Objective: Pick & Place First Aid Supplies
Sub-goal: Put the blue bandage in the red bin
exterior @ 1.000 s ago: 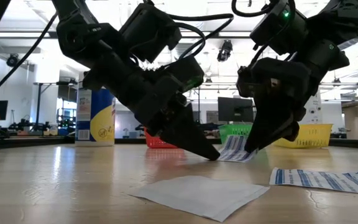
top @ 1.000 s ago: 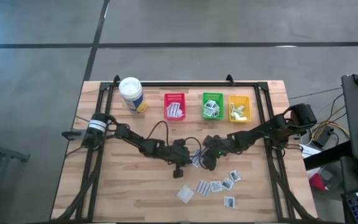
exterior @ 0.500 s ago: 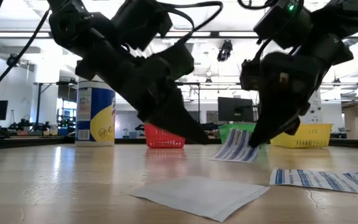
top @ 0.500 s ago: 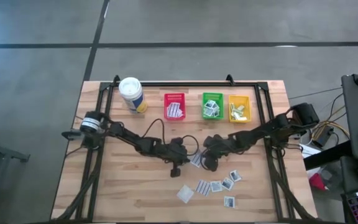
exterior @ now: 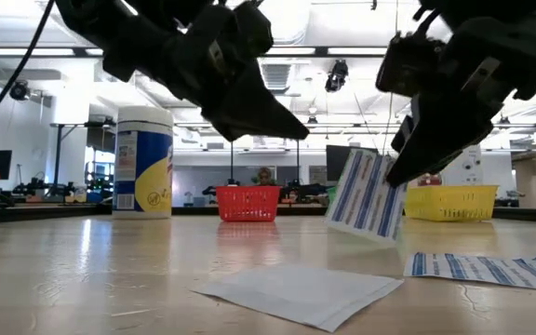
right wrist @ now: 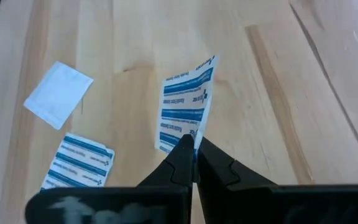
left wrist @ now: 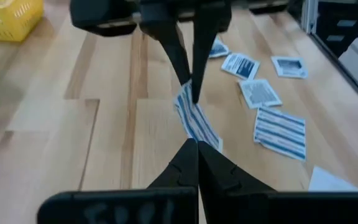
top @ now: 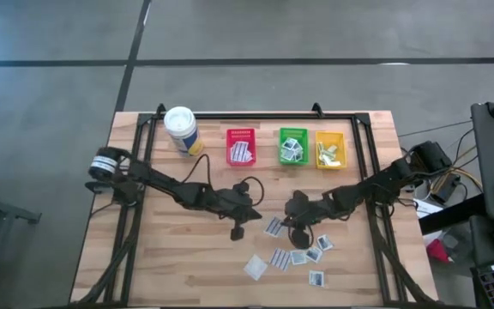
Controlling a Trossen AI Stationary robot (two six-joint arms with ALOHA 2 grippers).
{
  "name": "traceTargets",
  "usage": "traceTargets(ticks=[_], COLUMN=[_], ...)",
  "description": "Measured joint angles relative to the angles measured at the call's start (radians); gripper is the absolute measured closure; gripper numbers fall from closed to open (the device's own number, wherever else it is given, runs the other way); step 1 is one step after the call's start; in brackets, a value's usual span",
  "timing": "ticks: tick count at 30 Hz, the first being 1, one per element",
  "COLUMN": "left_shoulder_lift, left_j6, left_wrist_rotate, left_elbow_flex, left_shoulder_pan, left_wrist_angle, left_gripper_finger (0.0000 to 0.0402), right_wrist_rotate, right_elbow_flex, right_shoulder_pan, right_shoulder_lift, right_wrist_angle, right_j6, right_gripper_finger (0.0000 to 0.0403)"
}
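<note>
Packets already sit in all three bins along the far edge of the counter (top: 144,249): the red bin (top: 241,146), the green bin (top: 293,145) and the yellow bin (top: 330,148) each hold some white supplies, so we judge the sorting well begun but not finished. Our right pincer (right wrist: 194,148) is clamped on one corner of a blue-striped packet (right wrist: 186,112); in the low view that packet hangs tilted, clear of the counter or nearly so, in front of the bins. Our left pincer (left wrist: 197,144) is closed on nothing and hovers just beside it, above the wood.

Left to do, as we read it: carry this striped packet to a bin, then clear the loose cluster near the front edge. We count a plain white square (top: 256,267), another striped packet (top: 280,257), and four or so small printed ones around (top: 316,277). A white canister (top: 181,129) stands by the red bin and seems no part of the sorting.
</note>
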Motion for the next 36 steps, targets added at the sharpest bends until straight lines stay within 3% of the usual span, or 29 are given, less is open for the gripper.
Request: traceTargets(ticks=[8,21,26,36], left_shoulder_lift=[-0.008,-0.007,-0.006,-0.006], left_j6=[-0.018,-0.105,-0.165,-0.145], left_wrist_rotate=[0.000,0.008,-0.009,0.004], left_elbow_flex=[0.023,0.023,0.023,0.023], left_shoulder_pan=[0.007,0.012,0.024,0.026], left_wrist_angle=[-0.007,-0.012,-0.012,-0.012], left_gripper_finger=[0.0393,0.0268,0.0264,0.0265], right_wrist_rotate=[0.158,0.240,0.240,0.316], right_elbow_flex=[0.000,0.000,0.000,0.000], right_shoulder_pan=[0.057,0.060,0.060,0.058], right_shoulder_lift=[-0.004,-0.004,-0.004,-0.004], right_wrist_angle=[0.055,0.138,0.209,0.235], right_j6=[-0.061,-0.126,-0.163,-0.167], right_gripper_finger=[0.0394,0.0394,0.0394,0.0394])
